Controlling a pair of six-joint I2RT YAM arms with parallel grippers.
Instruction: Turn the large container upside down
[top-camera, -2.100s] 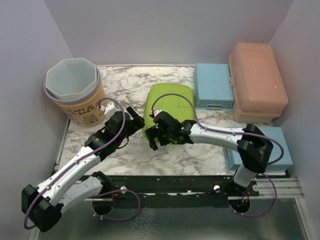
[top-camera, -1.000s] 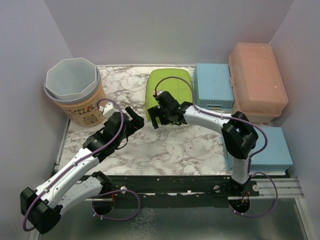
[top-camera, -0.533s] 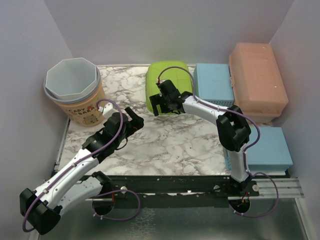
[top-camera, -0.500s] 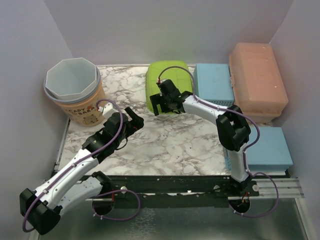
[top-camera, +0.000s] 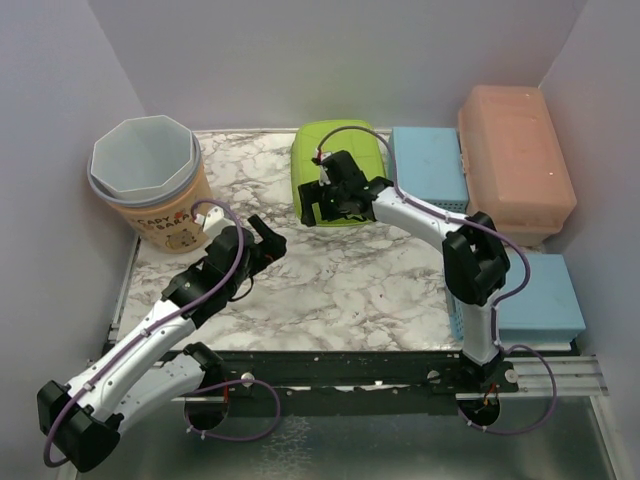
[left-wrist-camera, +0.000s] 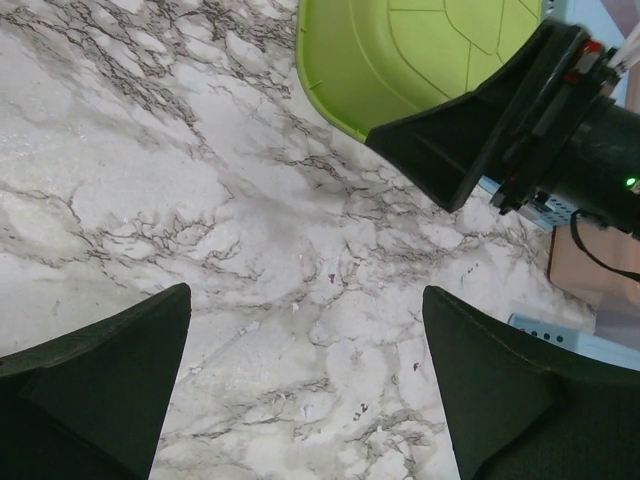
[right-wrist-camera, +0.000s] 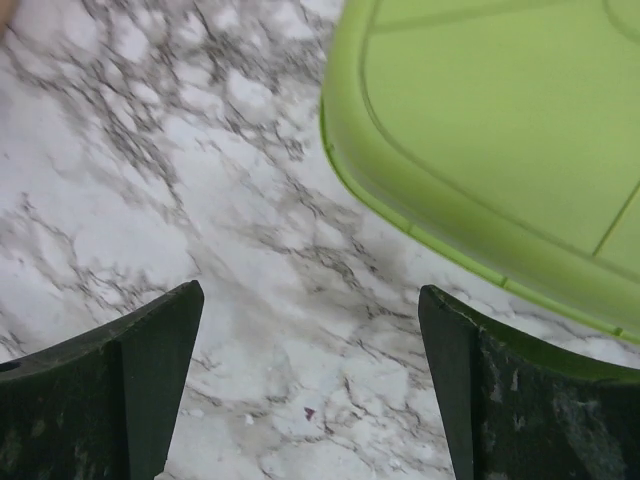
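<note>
the green container (top-camera: 340, 160) lies at the middle of the worktop's (top-camera: 330, 285) far edge, just beside a blue basket (top-camera: 428, 170), its long axis running near to far. what looks like its flat ribbed base faces up. the right gripper (top-camera: 316, 212) hangs at its near left corner, fingers apart with only bare marble between them; the green rim lies ahead and to their right. the left gripper (top-camera: 268, 238) is well apart toward the near left, fingers spread wide and empty. i'd say the right arm is the nearer one.

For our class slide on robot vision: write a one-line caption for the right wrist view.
Open right gripper poised over the marble table, beside a corner of the lime-green container.
</note>
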